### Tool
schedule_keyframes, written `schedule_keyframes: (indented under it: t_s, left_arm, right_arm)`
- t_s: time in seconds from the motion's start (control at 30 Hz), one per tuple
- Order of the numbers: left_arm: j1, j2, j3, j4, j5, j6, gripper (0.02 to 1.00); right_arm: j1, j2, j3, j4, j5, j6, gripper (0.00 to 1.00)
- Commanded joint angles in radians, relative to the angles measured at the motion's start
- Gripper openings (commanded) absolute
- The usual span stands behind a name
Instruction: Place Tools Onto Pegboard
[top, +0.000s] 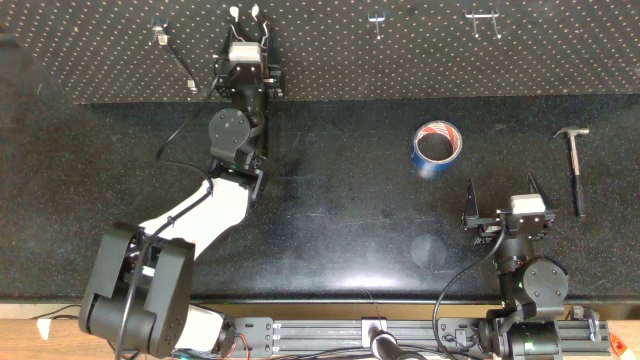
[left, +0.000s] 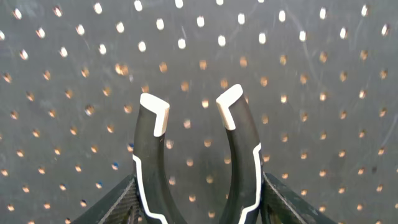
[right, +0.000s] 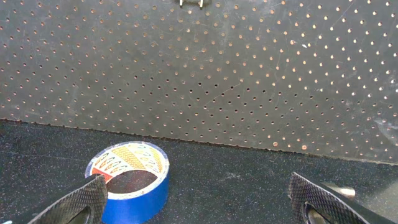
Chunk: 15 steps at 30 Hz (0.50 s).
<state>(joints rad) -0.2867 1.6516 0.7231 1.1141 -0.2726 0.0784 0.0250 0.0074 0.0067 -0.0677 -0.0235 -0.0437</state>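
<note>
We are seeing the left gripper (left: 193, 113) holding a tool with black-and-white handles close to the pegboard (left: 311, 50), the right gripper (right: 199, 202) gaping wide over the table (top: 330, 200). The blue tape roll (right: 129, 180) is lying ahead of it, its print unreadable, and the hammer (top: 574, 170) is resting farther right.

Overhead view, 2 wrist views facing pegboard (right: 249, 74), left seemingly close

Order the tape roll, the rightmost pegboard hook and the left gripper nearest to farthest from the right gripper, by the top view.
1. Tape roll, on the table, just left.
2. Rightmost pegboard hook, straight ahead.
3. Left gripper, far left at the pegboard.
</note>
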Motion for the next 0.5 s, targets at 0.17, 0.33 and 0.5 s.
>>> schedule_keyframes:
  t_s: [0.17,0.33,0.5]
  left_arm:
    - [0.005,0.011,0.031,-0.035,-0.003,-0.022,0.029]
    - [0.005,0.011,0.031,-0.054,-0.003,-0.022,0.435]
    - [0.005,0.011,0.031,-0.072,0.028,-0.022,0.72]
  right_arm:
    - [-0.005,-0.006,-0.003,-0.006,0.006,-0.011,0.943]
    - [-0.005,-0.006,-0.003,-0.006,0.006,-0.011,0.941]
    - [-0.005,-0.006,-0.003,-0.006,0.006,-0.011,0.943]
